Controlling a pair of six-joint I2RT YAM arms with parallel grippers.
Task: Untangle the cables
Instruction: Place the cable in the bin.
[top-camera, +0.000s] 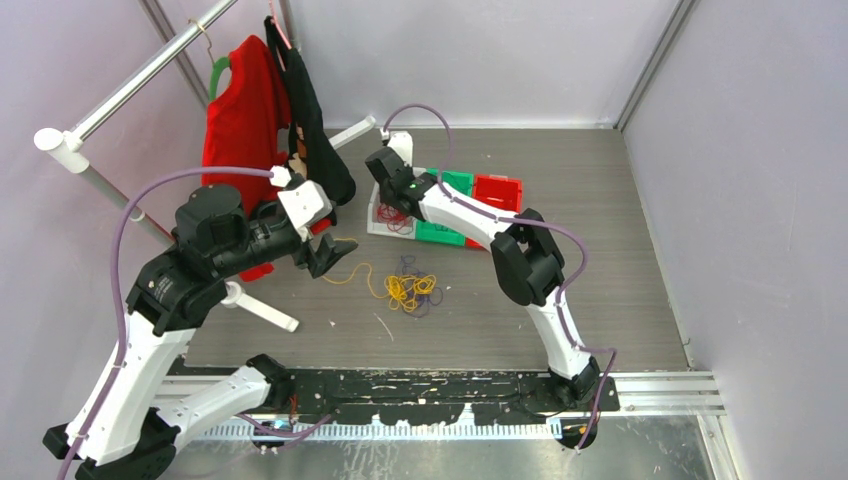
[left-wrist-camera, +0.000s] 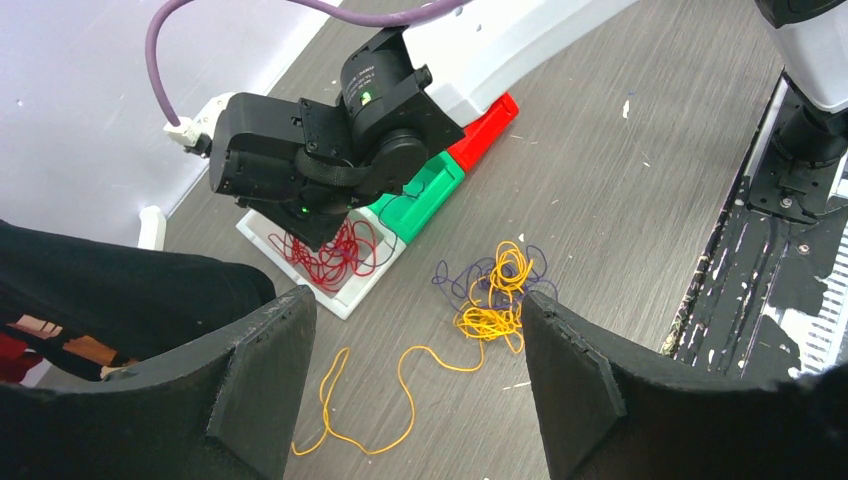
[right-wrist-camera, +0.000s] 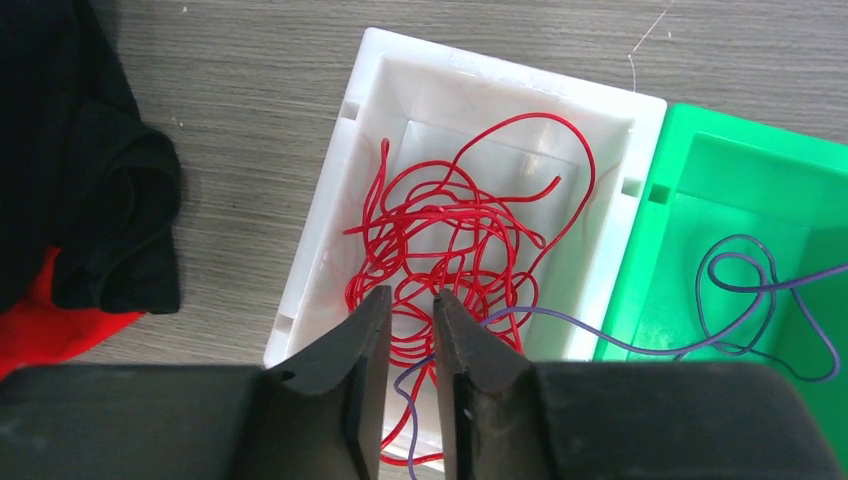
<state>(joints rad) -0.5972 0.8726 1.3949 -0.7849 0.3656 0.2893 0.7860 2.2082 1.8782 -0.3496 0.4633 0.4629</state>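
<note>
Jaws of the right gripper (right-wrist-camera: 410, 292) are held narrowly parted, pointed down into thin red wires (right-wrist-camera: 450, 230) lying in a white plastic bin (right-wrist-camera: 330, 220), with its arm stretched forward. The left gripper (left-wrist-camera: 418, 300) is spread wide, hovering to the left of a yellow-orange and purple wire tangle (left-wrist-camera: 490, 300) on the grey table (left-wrist-camera: 620, 200).

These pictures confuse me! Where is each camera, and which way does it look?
Top camera: above, behind the arms, looking down at the table; both arms show.
Left wrist: on the left gripper, looking across at yellow cables; its open fingers show.
Right wrist: on the right gripper, looking down into the white bin; its fingers show.
Both wrist views share the red cables.
</note>
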